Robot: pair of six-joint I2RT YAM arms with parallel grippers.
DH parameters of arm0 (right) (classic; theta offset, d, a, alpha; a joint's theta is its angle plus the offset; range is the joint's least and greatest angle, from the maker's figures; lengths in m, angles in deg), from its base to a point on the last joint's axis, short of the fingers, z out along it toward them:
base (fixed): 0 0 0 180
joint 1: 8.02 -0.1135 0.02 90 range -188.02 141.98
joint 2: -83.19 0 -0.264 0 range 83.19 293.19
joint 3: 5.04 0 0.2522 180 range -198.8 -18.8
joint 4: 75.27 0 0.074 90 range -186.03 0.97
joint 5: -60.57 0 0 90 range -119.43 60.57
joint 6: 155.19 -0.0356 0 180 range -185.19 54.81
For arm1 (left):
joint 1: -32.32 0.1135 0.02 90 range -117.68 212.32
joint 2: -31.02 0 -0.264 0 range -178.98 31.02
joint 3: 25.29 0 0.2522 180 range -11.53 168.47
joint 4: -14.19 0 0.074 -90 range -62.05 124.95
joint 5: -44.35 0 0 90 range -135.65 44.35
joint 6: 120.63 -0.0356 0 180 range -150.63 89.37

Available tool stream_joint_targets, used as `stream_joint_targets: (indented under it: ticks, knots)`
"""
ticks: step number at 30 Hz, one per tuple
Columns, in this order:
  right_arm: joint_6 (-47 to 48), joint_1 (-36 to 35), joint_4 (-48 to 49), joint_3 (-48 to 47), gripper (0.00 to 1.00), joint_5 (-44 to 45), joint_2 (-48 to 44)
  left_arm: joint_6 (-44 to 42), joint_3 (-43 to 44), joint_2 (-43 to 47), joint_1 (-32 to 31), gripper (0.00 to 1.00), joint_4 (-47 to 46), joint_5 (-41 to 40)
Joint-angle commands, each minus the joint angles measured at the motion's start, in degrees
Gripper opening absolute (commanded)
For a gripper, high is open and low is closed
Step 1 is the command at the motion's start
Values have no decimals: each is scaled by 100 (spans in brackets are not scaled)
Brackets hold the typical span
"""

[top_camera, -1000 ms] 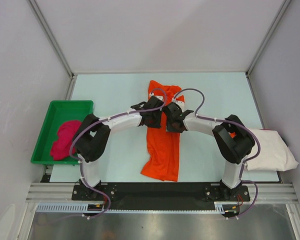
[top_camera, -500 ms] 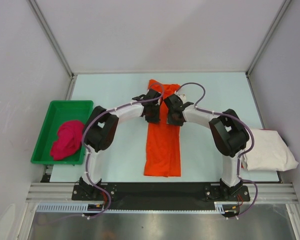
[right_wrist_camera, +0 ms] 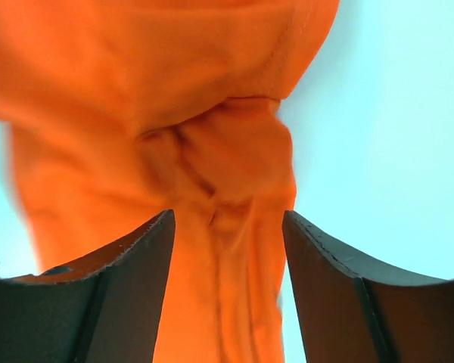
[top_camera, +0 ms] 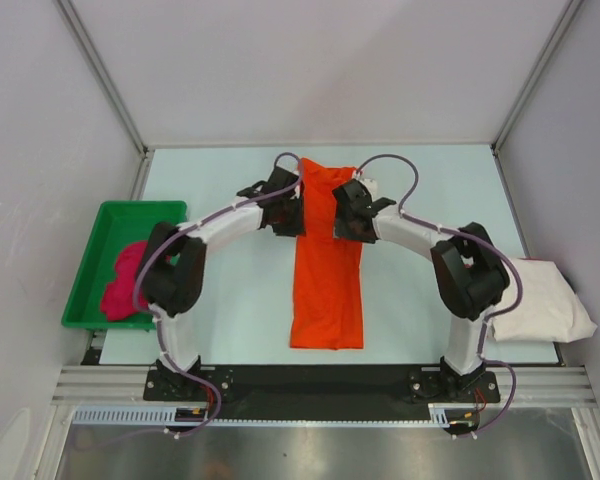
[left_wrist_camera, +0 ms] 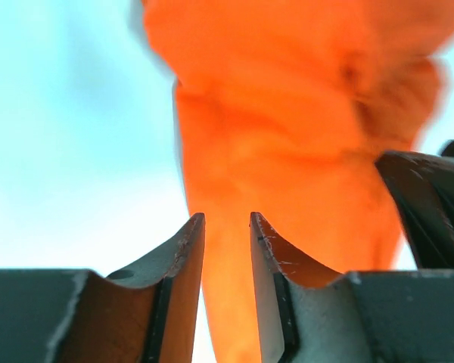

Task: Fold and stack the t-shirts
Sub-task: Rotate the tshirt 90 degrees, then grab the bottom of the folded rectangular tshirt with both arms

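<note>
The orange t-shirt (top_camera: pixel 326 290) lies on the table as a long narrow strip running from the far middle toward the near edge. My left gripper (top_camera: pixel 291 214) is at the strip's far left edge, and my right gripper (top_camera: pixel 346 220) is at its far right edge. In the left wrist view the left gripper (left_wrist_camera: pixel 223 219) has a narrow gap between the jaws, with orange cloth (left_wrist_camera: pixel 287 151) just beyond. In the right wrist view the right gripper (right_wrist_camera: pixel 228 215) is wide open over bunched orange cloth (right_wrist_camera: pixel 174 91). The magenta t-shirt (top_camera: pixel 128 280) lies crumpled. The off-white t-shirt (top_camera: pixel 540 300) lies folded at the right.
A green tray (top_camera: pixel 130 212) at the left edge holds the magenta shirt. Grey walls close in the table on the left, far and right sides. The black arm-base rail (top_camera: pixel 320 380) runs along the near edge.
Both grippers have moved toward the far end, drawing the orange shirt out into a straight, flat strip. The jaws have loosened from the cloth.
</note>
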Motion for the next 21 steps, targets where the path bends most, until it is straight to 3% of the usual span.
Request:
stream_joint_targets:
  ticks: [1, 8, 14, 21]
  knots:
    - [-54, -264, -306, 35, 65, 414, -1276, 128, -262, 1559, -92, 36, -42, -261]
    - [-949, -1168, -789, 1649, 61, 1082, -2656, 540, -2274, 3403, -996, 35, -94, -1025]
    - [-2222, -1811, -1141, 2803, 55, 1249, -3370, 1314, -3435, 4162, -2138, 28, -86, -1490]
    - [-3270, -2768, -1300, 3630, 54, 1337, -3669, 2306, -4525, 4812, -2623, 27, 2, -1966]
